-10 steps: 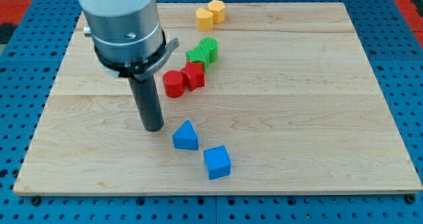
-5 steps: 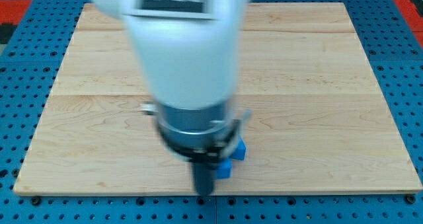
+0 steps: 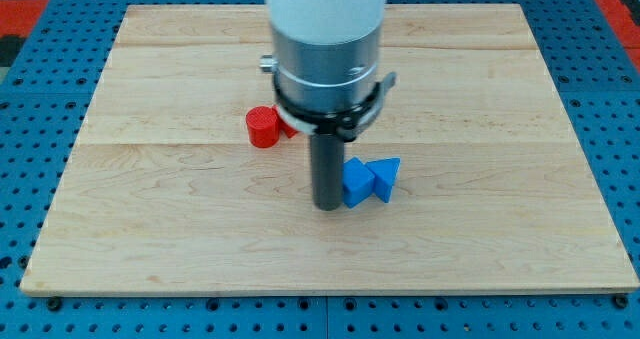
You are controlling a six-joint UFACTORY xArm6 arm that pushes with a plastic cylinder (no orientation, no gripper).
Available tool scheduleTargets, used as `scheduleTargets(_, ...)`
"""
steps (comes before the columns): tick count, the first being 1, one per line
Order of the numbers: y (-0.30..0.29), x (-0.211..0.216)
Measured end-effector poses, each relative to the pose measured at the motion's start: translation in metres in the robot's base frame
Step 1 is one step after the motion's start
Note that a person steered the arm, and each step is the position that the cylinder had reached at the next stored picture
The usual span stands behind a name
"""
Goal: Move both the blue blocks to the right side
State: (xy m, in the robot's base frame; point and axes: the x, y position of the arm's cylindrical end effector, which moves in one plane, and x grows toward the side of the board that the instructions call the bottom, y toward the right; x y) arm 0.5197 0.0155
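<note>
My tip [image 3: 327,207] against blue cube [image 3: 357,182] (left side)

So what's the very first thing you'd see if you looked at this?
The big grey and white arm fills the view's top middle, and its dark rod comes down to the wooden board. My tip sits right against the left side of a blue cube, with a blue triangular block touching the cube's right. A red cylinder stands just left of the arm.

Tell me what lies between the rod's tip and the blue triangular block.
In the camera view, the blue cube lies between my tip and the blue triangular block; the tip is at the cube's left side.
</note>
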Motion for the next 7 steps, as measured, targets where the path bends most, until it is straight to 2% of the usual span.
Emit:
scheduleTargets(2, 0.042, -0.025)
scheduleTargets(3, 0.038, -0.064)
scheduleTargets(4, 0.086, -0.068)
scheduleTargets(5, 0.096, -0.055)
scheduleTargets(6, 0.116, -0.092)
scheduleTargets(7, 0.154, -0.066)
